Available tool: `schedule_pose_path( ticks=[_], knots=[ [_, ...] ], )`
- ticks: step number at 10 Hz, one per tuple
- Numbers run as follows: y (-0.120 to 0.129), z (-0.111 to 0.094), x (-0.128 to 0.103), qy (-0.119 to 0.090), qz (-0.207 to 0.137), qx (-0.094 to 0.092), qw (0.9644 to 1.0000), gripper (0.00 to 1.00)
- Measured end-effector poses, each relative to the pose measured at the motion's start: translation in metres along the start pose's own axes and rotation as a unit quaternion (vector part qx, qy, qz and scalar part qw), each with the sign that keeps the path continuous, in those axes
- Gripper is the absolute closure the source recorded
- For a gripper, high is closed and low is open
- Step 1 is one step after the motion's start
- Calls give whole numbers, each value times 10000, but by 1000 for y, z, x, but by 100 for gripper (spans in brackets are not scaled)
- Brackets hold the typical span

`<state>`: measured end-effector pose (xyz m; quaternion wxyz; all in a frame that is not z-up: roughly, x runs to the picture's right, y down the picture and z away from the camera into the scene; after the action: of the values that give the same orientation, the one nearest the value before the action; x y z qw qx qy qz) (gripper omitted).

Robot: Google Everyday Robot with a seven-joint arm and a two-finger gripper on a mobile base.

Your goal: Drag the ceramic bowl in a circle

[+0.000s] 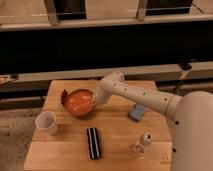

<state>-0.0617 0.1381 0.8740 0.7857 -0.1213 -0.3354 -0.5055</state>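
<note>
Orange ceramic bowl (pixel 79 102), ext. darker red-orange; white cup (pixel 46 122); white hand (pixel 96 100) at bowl's rim, nr surface (pixel 120 135) back edge.

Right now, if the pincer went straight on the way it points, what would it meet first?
The ceramic bowl: the pincer sits at its right rim in view, probably touching.

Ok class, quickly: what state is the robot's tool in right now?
The tool is at the ceramic bowl's rim; it is closed; whether it is holding anything cannot be told.
</note>
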Motion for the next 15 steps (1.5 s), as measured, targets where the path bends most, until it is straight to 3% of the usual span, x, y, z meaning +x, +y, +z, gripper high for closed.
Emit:
schedule_pose_path(
  ticks=[8,15],
  knots=[
    [20,4,45,192,239,-267,9992,100],
    [66,-27,87,529,613,-417,9958,100]
  ],
)
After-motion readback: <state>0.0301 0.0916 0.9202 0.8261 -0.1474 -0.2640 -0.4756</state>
